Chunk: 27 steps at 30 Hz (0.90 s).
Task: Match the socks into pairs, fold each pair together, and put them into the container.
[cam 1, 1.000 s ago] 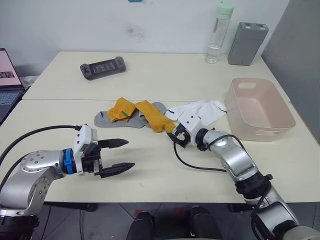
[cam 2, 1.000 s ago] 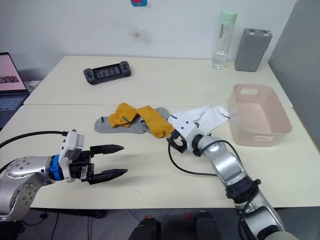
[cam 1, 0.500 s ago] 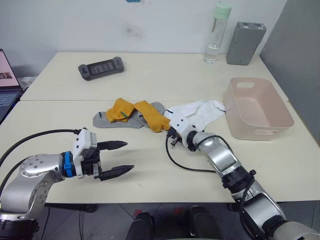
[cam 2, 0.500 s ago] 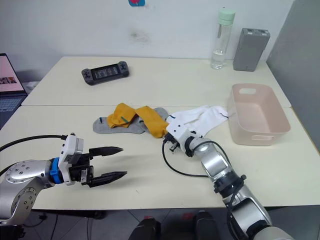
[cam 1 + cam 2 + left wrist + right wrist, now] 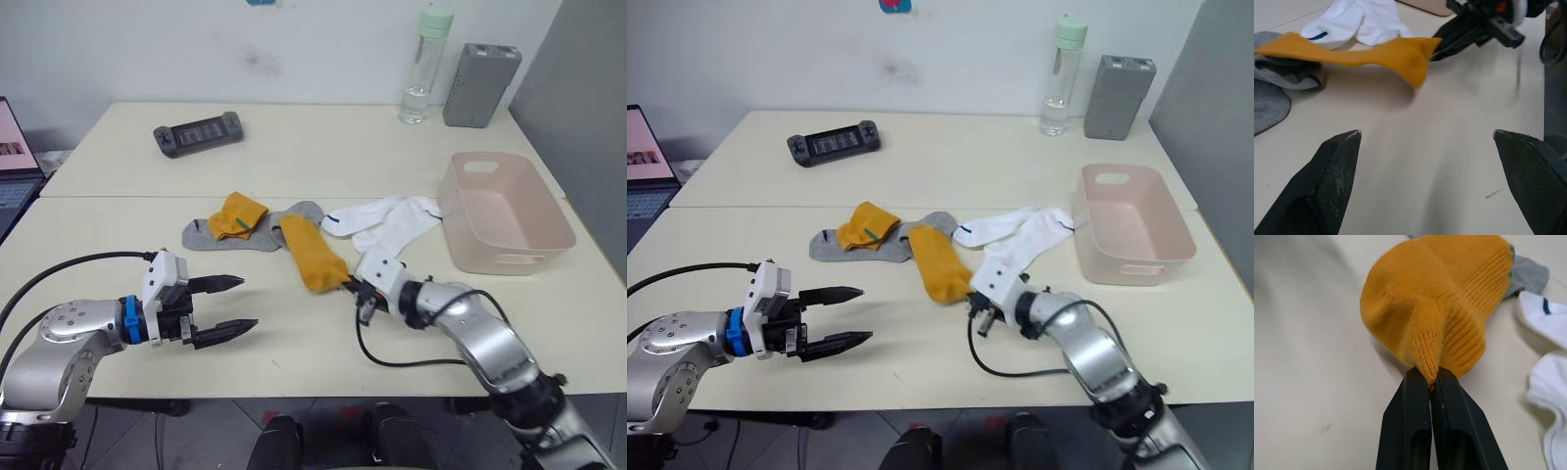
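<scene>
Right gripper (image 5: 1431,377) has its fingers (image 5: 1409,401) pinched tight on the end of one orange sock (image 5: 313,257), low over the worktop (image 5: 294,147) front of centre; the sock stretches back from the grip toward the sock heap, its far end lying over a grey sock (image 5: 302,211). Second orange sock (image 5: 238,214) sits bunched on top of the other grey sock (image 5: 211,235), just to the robot's left of the held one. The two white socks (image 5: 387,219) with dark cuff trim lie crumpled together between the heap and the pink container (image 5: 505,225), near its left wall but not in it. No sock shows inside the container, which stands at the right side of the worktop. Left gripper (image 5: 227,305) hovers low over the front-left of the worktop, fingers (image 5: 1327,176) spread wide, holding nothing, well apart from the socks. Back of the worktop: black handheld console (image 5: 200,132) at left, clear bottle with green cap (image 5: 425,65) and grey box (image 5: 480,70) at right. Laptop (image 5: 14,162) at the far left edge.
</scene>
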### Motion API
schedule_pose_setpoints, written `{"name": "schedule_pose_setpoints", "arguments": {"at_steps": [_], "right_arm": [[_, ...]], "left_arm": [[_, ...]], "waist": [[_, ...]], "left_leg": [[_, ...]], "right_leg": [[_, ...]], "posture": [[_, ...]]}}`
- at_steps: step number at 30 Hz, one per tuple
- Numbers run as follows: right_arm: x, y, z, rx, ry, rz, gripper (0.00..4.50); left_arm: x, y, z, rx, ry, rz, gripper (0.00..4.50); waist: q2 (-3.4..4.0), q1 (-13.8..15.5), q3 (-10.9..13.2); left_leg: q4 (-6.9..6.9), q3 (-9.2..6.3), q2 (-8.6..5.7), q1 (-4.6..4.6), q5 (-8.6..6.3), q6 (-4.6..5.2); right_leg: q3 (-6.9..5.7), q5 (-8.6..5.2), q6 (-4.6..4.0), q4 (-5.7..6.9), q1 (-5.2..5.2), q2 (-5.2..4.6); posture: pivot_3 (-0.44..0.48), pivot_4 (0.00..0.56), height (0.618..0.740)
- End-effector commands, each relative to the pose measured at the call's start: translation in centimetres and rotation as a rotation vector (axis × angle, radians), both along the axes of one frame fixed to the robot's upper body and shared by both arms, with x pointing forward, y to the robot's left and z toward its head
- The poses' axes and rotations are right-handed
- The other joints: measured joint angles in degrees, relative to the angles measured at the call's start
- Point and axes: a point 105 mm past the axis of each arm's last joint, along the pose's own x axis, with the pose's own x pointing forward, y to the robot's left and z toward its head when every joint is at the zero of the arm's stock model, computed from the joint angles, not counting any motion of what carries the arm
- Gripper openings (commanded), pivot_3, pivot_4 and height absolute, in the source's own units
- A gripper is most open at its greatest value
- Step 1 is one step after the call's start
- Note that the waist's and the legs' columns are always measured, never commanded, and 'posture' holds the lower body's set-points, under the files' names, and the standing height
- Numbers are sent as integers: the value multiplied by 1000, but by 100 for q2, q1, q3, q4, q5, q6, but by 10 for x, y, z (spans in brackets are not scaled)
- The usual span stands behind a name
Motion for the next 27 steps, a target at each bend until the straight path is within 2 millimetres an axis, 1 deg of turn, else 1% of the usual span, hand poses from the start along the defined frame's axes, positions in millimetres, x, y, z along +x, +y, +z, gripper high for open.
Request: {"name": "schedule_pose_setpoints", "arguments": {"at_steps": [1,3,5,11,12,13,14,16,18,20,22,23,24,25,26,27], "right_arm": [[-34,-28,6,-95,16,155,44],[-49,-48,-1,-205,38,226,44],[-56,-62,-5,-286,40,266,44],[-59,-77,-6,-372,51,302,44],[-59,-78,-5,-374,58,298,44],[-53,-78,-1,-351,36,261,44],[-52,-77,3,-329,39,250,547],[-55,-76,12,-292,49,237,1066],[-62,-77,20,-269,83,238,1788],[-69,-83,27,-262,118,224,2479],[-75,-89,31,-246,156,199,3197],[-77,-91,33,-239,165,181,3577],[-77,-94,34,-223,174,154,3832],[-76,-97,34,-210,177,127,4313],[-75,-99,34,-202,168,100,4486],[-73,-100,34,-199,156,74,4486]], "left_arm": [[-2,2,-1,44,5,-24,4500],[-1,1,-1,48,7,-34,4500],[0,-1,0,46,6,-38,4500],[5,-7,2,35,6,-38,4500],[8,-10,2,25,3,-25,4500],[11,-14,2,21,5,-18,4500],[15,-19,2,19,7,-9,4500],[21,-29,5,-11,6,-2,4500],[28,-38,11,-44,-1,4,4500],[36,-47,15,-57,-1,5,4500],[43,-54,13,-22,-15,-5,4500],[48,-57,12,-6,-18,-3,4500],[53,-60,10,1,-18,2,4500],[57,-64,10,4,-13,-5,4500],[60,-69,9,1,-1,-11,4500],[63,-72,7,6,7,-15,4500]], "waist": [[1,33,1],[-2,39,3],[-4,34,4],[-9,-17,7],[-9,-9,7],[-10,6,7],[-12,32,8],[-13,48,9],[-16,66,11],[-17,76,11],[-19,88,11],[-19,86,11],[-19,81,11],[-20,78,12],[-20,74,12],[-20,61,12]], "left_leg": [[0,0,-1,-1,0,0],[-1,0,-2,-2,0,1],[-1,2,-1,-2,0,1],[1,9,11,7,0,1],[1,8,10,6,0,1],[1,9,9,5,0,0],[2,9,6,4,0,0],[6,7,4,0,0,0],[6,4,4,-2,0,0],[6,-2,2,-4,0,0],[6,-7,1,-7,0,0],[6,-6,1,-6,0,0],[5,-5,0,-5,0,0],[5,-4,0,-4,0,0],[6,-3,-1,-4,0,0],[7,-3,-1,-4,0,0]], "right_leg": [[0,-1,0,-1,0,0],[-2,-6,10,-12,5,-1],[-3,-10,16,-15,6,-1],[-1,-14,24,-6,6,6],[0,-14,24,-7,7,7],[1,-13,24,-8,7,6],[3,-13,24,-8,7,5],[3,-8,19,-9,7,5],[2,-3,11,-9,8,5],[-1,4,1,-9,8,5],[-6,4,1,-10,10,5],[-6,4,0,-10,10,5],[-5,4,0,-11,11,5],[-4,3,1,-12,12,5],[-4,2,3,-12,12,6],[-4,2,4,-11,12,6]], "posture": [[0,150,740],[0,150,740],[0,150,740],[0,150,740],[0,150,740],[0,150,740],[0,150,740],[0,150,740],[0,150,740],[0,150,740],[0,150,740],[0,150,740],[0,150,740],[0,150,740],[0,150,740],[0,150,740]]}}
